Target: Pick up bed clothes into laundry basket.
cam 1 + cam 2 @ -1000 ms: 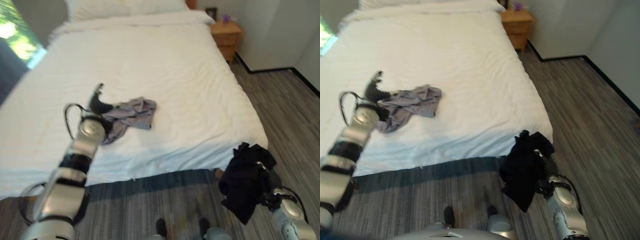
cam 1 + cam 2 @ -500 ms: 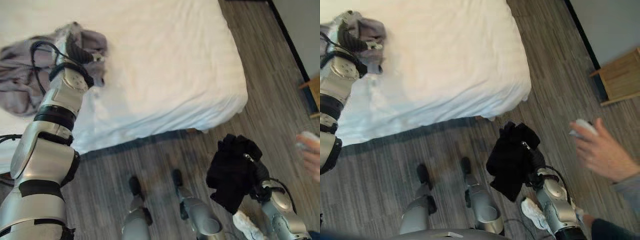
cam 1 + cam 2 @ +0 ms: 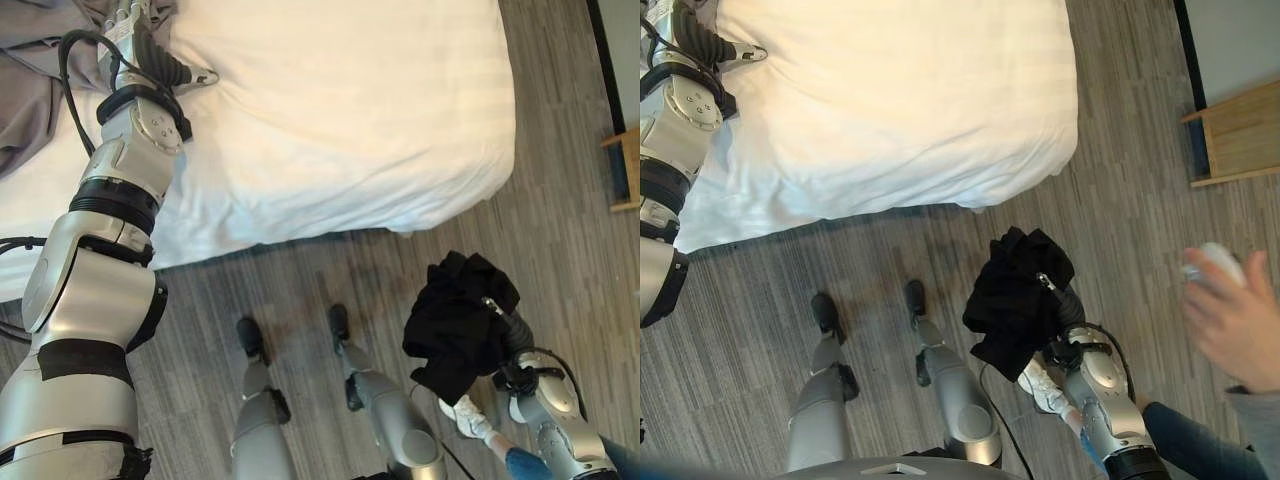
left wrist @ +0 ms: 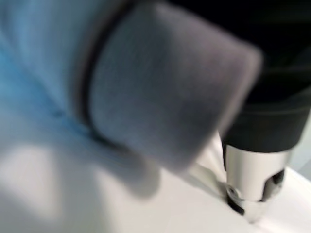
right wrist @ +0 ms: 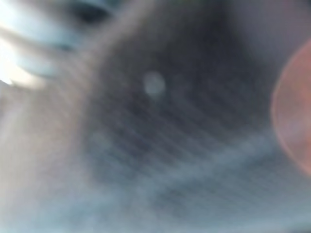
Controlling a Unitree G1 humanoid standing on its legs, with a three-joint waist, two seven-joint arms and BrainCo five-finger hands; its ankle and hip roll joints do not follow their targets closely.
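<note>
I have the left hand (image 3: 150,55) up on the white bed (image 3: 340,110), at the edge of the grey garment (image 3: 30,90) that lies bunched on the sheet near the bed's left side. The thumb sticks out flat over the sheet to the right; the other fingers run up into the grey cloth at the frame edge, so I cannot tell whether they are curled on it or lying straight. In the left wrist view one silver finger (image 4: 252,182) points down onto the white sheet, with a blurred grey fold of cloth close in front of the lens.

My right hand (image 3: 1068,310) hangs low over the striped wood floor (image 3: 300,280), well clear of the bed's corner, and its fingers are closed on a black garment (image 3: 1018,300). The cloth is gathered in a clump above and to the left of the wrist, with a loose end drooping toward the floor.

A person's hand (image 3: 1230,320) holding a small white object (image 3: 1212,262) comes in from the right, and a white shoe (image 3: 1042,385) sits just beside my right forearm. A wooden piece of furniture (image 3: 1235,135) stands by the wall at the right
</note>
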